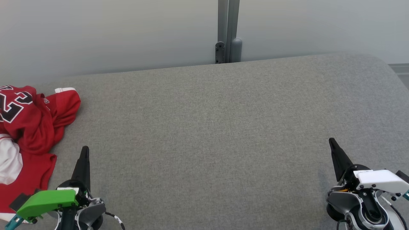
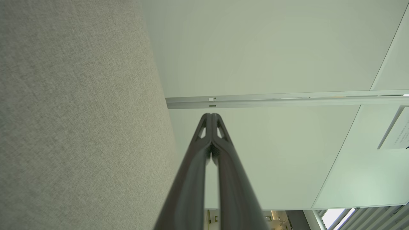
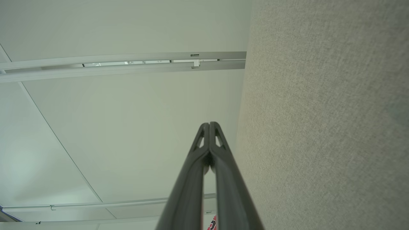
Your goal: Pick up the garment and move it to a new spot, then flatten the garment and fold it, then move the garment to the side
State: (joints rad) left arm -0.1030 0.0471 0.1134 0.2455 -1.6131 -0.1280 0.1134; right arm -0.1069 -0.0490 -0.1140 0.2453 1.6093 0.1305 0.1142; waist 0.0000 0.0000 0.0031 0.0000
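While the red shirt (image 1: 35, 124) lies bunched up at the left edge of the grey cushion (image 1: 204, 127), my left gripper (image 1: 85, 149) and right gripper (image 1: 331, 141) sit closed and empty. I should open the left one and grab a thick fold.

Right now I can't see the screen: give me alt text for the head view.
A crumpled red jersey lies at the left edge of a grey fabric surface. The left gripper and right gripper, both shut, sit at the lower corners.
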